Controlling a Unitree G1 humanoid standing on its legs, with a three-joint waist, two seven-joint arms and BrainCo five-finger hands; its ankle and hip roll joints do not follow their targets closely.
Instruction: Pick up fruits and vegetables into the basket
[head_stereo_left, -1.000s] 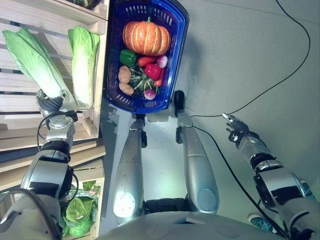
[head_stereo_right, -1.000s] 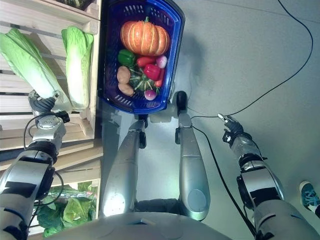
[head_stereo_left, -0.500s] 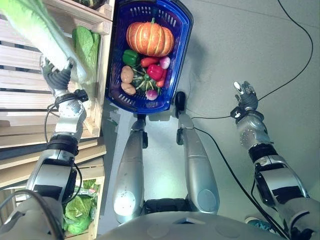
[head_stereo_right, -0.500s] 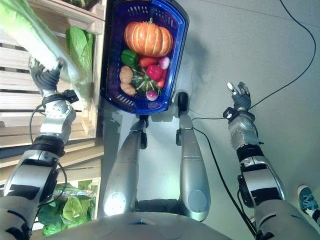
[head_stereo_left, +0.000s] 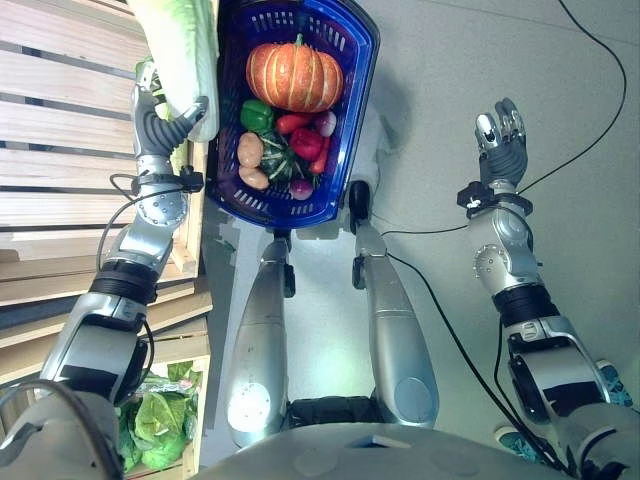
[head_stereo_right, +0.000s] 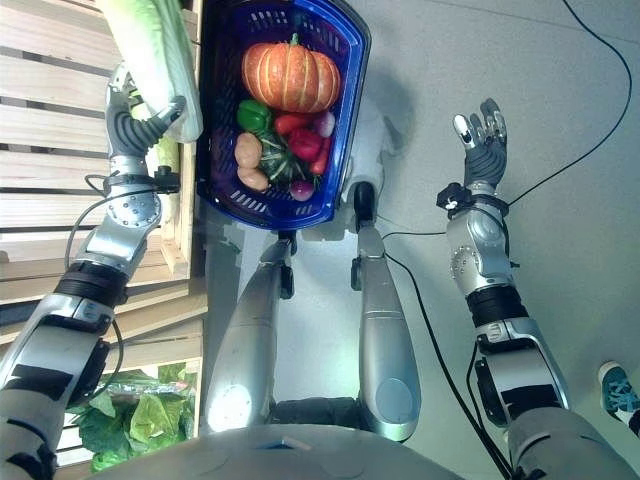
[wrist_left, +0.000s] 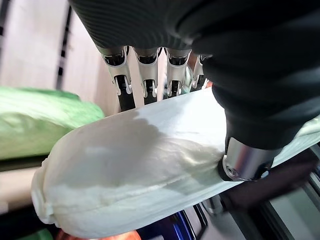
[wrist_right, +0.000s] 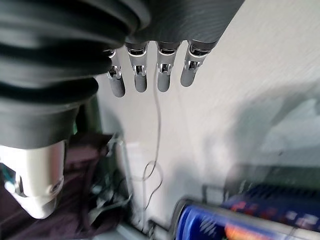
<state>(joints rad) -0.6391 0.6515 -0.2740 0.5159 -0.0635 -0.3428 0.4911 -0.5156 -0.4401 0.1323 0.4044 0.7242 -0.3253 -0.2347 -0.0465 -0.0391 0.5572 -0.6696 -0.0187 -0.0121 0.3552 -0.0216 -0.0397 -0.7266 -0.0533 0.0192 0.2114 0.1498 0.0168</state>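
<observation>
One napa cabbage (head_stereo_left: 178, 50) clamped in left hand (head_stereo_left: 160, 118), fingers and thumb curled round its pale base, raised at the left rim of the blue basket (head_stereo_left: 361, 95), over the wooden crate edge (head_stereo_left: 60, 120). Basket holds pumpkin (head_stereo_left: 294, 75), peppers, potatoes. Right hand (head_stereo_left: 499, 140) raised over floor, fingers straight, empty.

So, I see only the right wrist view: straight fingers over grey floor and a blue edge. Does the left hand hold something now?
Observer: Yes. The left hand has its fingers curled round the white stem end of a cabbage.
Operator: Is it over the basket already?
Observer: Not yet. It hangs at the left rim of the blue basket, above the wooden shelf.
Operator: Is there space inside?
Observer: Little. A pumpkin fills the far end, with small vegetables packed near it.
</observation>
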